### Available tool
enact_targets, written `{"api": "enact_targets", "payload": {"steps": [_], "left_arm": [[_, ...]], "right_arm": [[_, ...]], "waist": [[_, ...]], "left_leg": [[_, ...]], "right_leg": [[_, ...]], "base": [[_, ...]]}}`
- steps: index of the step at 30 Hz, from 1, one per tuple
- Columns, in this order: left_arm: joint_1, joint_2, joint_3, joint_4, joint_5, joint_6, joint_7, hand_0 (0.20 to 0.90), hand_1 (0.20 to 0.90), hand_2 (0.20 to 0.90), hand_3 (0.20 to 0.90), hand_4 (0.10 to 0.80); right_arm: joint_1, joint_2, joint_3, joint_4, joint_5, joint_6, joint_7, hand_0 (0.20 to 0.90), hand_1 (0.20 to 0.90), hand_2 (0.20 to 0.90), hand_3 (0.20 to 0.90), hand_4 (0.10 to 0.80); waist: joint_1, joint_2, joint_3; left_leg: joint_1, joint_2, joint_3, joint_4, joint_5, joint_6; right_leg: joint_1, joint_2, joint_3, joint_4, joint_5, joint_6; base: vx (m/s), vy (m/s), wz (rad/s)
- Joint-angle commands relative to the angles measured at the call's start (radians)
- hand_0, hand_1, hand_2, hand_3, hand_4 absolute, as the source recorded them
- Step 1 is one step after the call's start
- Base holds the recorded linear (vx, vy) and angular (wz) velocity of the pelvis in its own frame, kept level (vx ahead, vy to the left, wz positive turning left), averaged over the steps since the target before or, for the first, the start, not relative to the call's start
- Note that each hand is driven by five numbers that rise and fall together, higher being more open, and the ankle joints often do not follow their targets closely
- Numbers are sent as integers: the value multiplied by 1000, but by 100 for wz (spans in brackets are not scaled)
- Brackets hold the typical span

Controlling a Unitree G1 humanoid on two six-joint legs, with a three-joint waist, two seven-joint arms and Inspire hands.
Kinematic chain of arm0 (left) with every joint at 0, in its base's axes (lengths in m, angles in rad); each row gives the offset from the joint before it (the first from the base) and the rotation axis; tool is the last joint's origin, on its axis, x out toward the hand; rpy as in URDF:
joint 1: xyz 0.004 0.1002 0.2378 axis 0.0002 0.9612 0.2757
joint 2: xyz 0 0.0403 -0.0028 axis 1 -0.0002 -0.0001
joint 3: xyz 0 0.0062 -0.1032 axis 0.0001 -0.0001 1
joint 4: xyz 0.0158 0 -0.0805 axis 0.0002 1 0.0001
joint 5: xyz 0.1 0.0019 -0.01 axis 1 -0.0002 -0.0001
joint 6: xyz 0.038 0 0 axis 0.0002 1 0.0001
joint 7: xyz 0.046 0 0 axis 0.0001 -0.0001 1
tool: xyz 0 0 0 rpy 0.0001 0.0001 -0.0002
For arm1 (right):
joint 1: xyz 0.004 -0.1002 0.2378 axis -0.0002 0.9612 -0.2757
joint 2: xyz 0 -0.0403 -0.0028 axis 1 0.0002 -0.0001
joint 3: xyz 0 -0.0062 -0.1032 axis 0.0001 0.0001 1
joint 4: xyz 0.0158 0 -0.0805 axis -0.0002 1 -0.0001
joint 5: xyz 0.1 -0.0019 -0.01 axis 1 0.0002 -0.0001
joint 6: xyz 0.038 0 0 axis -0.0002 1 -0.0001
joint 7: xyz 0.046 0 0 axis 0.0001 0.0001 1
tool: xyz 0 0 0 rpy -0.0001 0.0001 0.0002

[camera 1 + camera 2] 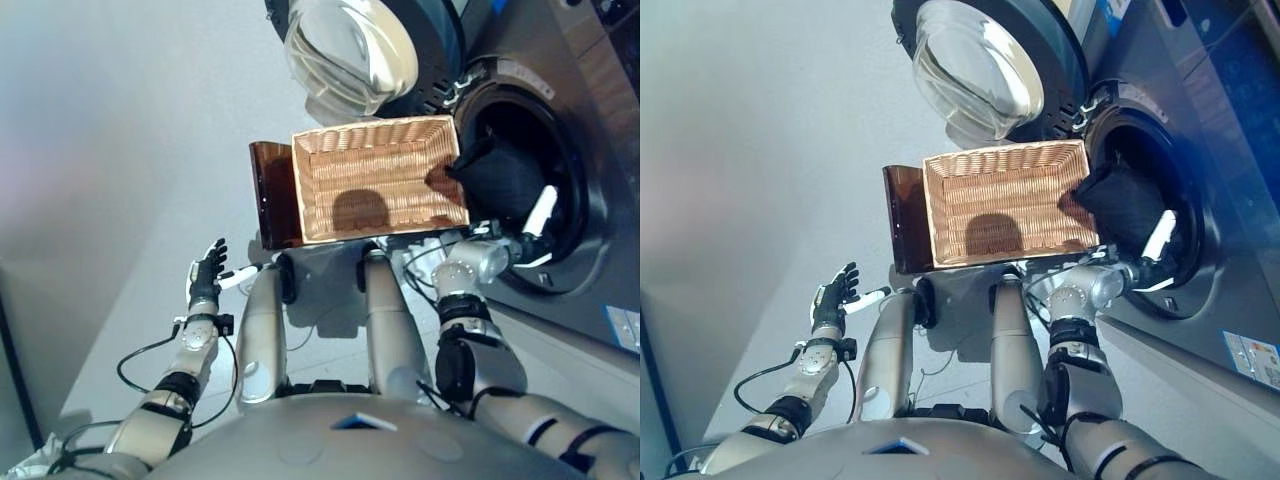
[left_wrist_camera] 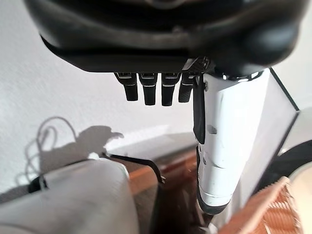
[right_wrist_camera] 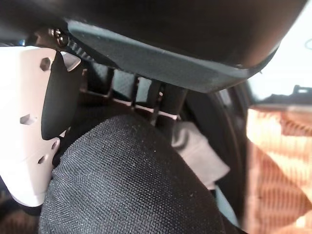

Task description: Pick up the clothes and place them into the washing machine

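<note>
At the left, the left hand (image 1: 206, 275) hung idle over the floor, fingers straight and holding nothing. Further right the wicker basket (image 1: 375, 180) sat empty. At the drum mouth of the washing machine (image 1: 575, 150), the right hand (image 1: 530, 232) gripped the dark garment (image 1: 500, 180). Best to push it well inside before withdrawing, so no fold caught the rim.

Illumination is bright but uneven across the pale floor (image 1: 120, 150). A soft round shadow lies inside the wicker basket (image 1: 380, 180). Glare streaks the glass door (image 1: 980, 70) of the washing machine (image 1: 560, 170); its drum interior is dark. In the wrist views the near hand housings are blurred, and the dark cloth (image 3: 126, 180) shows sharp weave.
</note>
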Motion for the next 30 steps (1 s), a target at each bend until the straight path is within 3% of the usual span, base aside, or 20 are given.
{"api": "enact_targets", "payload": {"steps": [1, 8, 9, 10, 11, 12, 16, 17, 18, 24, 30], "left_arm": [[4, 45, -6, -20, 2, -65, 35, 900, 900, 900, 900, 800], [20, 62, -8, -69, -1, -66, 16, 900, 900, 900, 900, 800], [25, 65, -2, -82, -9, -68, 12, 900, 900, 900, 900, 800], [24, 63, 0, -83, -9, -67, 11, 900, 900, 900, 900, 800], [24, 68, 5, -85, -19, -69, 7, 900, 900, 900, 900, 800], [25, 71, 11, -97, -25, -69, 5, 900, 900, 900, 900, 800], [31, 71, 19, -109, -35, -66, 2, 900, 900, 900, 900, 800], [30, 70, 21, -102, -32, -64, 1, 900, 900, 900, 900, 800], [28, 66, 21, -92, -33, -62, 0, 900, 900, 900, 900, 800], [20, 58, 27, -80, -31, -61, -10, 900, 900, 900, 900, 800], [4, 51, 51, -48, -40, -42, -15, 900, 900, 900, 900, 800]], "right_arm": [[-118, -310, -16, 24, -85, -113, -12, 200, 200, 200, 200, 300], [-295, -616, 68, 134, -110, -27, -19, 200, 200, 200, 200, 300], [-321, -658, 93, 127, -120, -20, -16, 200, 200, 200, 200, 300], [-327, -660, 97, 129, -121, -19, -17, 200, 200, 200, 200, 300], [-352, -705, 120, 105, -128, -19, -11, 200, 200, 200, 200, 300], [-370, -735, 138, 98, -141, -15, -11, 200, 200, 200, 200, 300], [-390, -761, 156, 82, -116, -19, 18, 200, 200, 200, 200, 300], [-381, -761, 159, 89, -116, -8, 33, 384, 384, 384, 384, 431], [-370, -748, 157, 92, -111, -7, 38, 900, 900, 900, 900, 800], [-324, -686, 127, 131, -34, 3, 115, 900, 900, 900, 900, 800], [-259, -567, 139, 207, 25, 34, 193, 900, 900, 900, 900, 800]], "waist": [[23, 37, -73], [62, 93, -104], [61, 99, -101], [65, 102, -106], [61, 104, -103], [67, 108, -110], [66, 108, -106], [65, 106, -106], [63, 104, -106], [60, 93, -109], [63, 72, -110]], "left_leg": [[34, -61, 71, 80, -147, 110], [54, -80, 86, 5, -117, 96], [51, -79, 100, -17, -78, 92], [63, -84, 90, -21, -98, 90], [63, -83, 104, -43, -62, 83], [81, -89, 93, -54, -80, 76], [80, -85, 104, -76, -40, 66], [82, -84, 100, -76, -41, 64], [85, -83, 100, -83, -33, 62], [106, -86, 92, -119, -19, 60], [135, -94, 86, -179, 11, 56]], "right_leg": [[54, 1, -27, -131, 5, -22], [47, -29, -10, -153, 10, -22], [43, -36, -12, -170, 40, -25], [51, -35, -8, -165, 19, -22], [53, -42, -12, -181, 42, -26], [64, -43, -11, -174, 17, -24], [71, -49, -22, -187, 40, -29], [74, -49, -25, -184, 36, -30], [77, -48, -27, -188, 41, -31], [107, -47, -31, -221, 55, -31], [144, -57, -41, -267, 82, -30]], "base": [[32, 21, -3], [16, 6, 2], [10, 1, 17], [-76, -44, 15], [122, -11, 5], [-64, -60, 6], [-12, -48, -4], [7, -60, -1], [11, -37, 2], [10, -22, 3], [0, 6, 3]]}}
